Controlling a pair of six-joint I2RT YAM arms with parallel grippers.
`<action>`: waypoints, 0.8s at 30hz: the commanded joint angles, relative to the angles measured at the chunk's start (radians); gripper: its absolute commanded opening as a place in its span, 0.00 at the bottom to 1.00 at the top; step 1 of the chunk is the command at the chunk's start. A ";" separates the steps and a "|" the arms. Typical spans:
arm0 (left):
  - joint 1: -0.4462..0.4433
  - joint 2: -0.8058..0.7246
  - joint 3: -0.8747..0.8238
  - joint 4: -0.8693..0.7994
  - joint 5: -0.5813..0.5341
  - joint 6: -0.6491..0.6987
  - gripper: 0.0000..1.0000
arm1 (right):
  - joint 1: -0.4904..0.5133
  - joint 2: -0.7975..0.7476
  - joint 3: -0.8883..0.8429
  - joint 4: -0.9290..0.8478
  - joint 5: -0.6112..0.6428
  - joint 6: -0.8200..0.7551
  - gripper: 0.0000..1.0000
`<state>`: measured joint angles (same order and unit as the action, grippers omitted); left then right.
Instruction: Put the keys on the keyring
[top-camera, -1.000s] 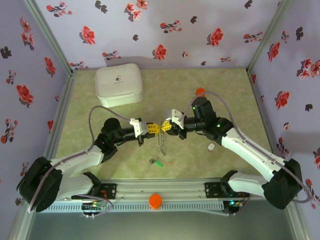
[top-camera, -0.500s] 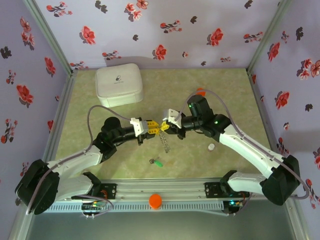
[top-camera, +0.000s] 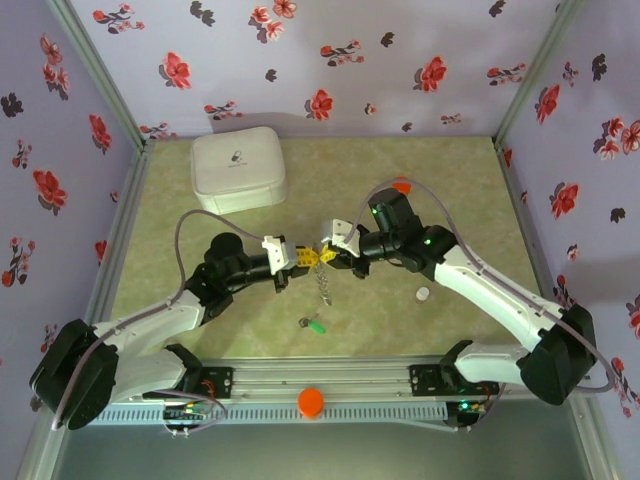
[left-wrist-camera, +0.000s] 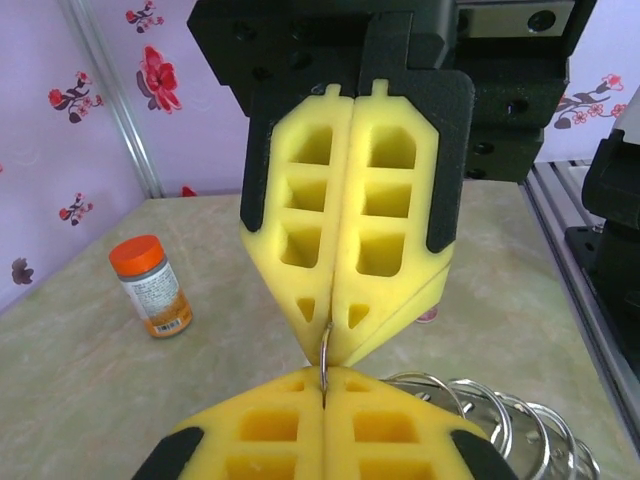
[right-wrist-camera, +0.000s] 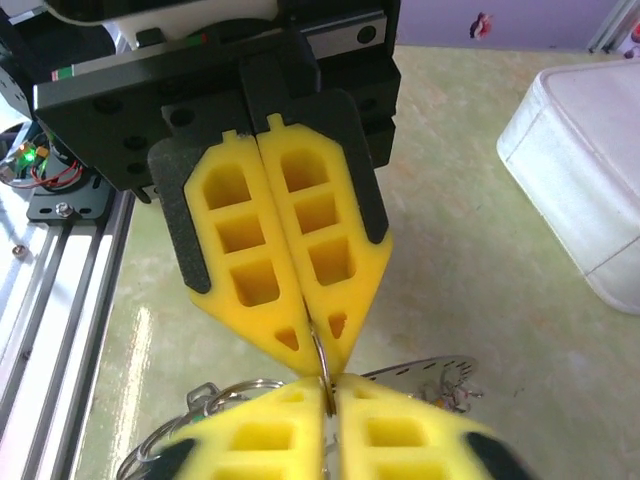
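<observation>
**Both grippers pinched on the keyring, nose to nose above the table**

The keyring (top-camera: 323, 283) hangs in the middle of the table, caught between the two grippers where their tips meet. From above it looks like a short chain-like bundle dangling just under them. In the left wrist view a thin wire loop of it runs straight from one pair of yellow pads into the other, with a stack of shiny coils off to the lower right.

The left gripper (top-camera: 308, 258) has its yellow pads pressed flat together on that loop, with no gap between them. The right gripper (top-camera: 330, 254) faces it, tips nearly touching. Its pads are also drawn together, with only a hairline seam, and the wire disappears into that seam at the tip.

A green key (top-camera: 315, 325) lies flat on the table below the hanging ring, apart from it and from both grippers. I can't make out whether any key is on the ring itself.

A small white cap (top-camera: 424, 294) sits to the right, beside the right arm. An orange-capped bottle (top-camera: 400, 184) stands upright behind the right arm. At the far left a white rounded case (top-camera: 238, 172) rests near the back wall.

The table (top-camera: 460, 190) is covered in a mottled pale green mat. The walls (top-camera: 350, 60) around it are lilac with red and black flowers, framed by metal posts. An aluminium rail (top-camera: 330, 375) runs along the near edge, carrying both arm bases.
</observation>
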<state>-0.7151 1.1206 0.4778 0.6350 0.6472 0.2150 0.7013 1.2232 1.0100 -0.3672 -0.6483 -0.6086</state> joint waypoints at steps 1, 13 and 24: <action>0.002 -0.029 0.002 0.073 -0.013 -0.016 0.00 | -0.051 -0.096 -0.088 0.127 -0.055 0.122 0.28; 0.009 -0.281 -0.173 0.087 -0.639 -0.049 0.00 | 0.065 -0.171 -0.253 0.222 0.447 0.498 0.44; 0.025 -0.421 -0.255 0.016 -0.883 -0.097 0.00 | 0.247 0.116 -0.440 0.545 0.404 0.714 0.45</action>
<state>-0.6960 0.7288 0.2321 0.6315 -0.1513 0.1528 0.9138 1.2865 0.5835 0.0731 -0.2352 0.0105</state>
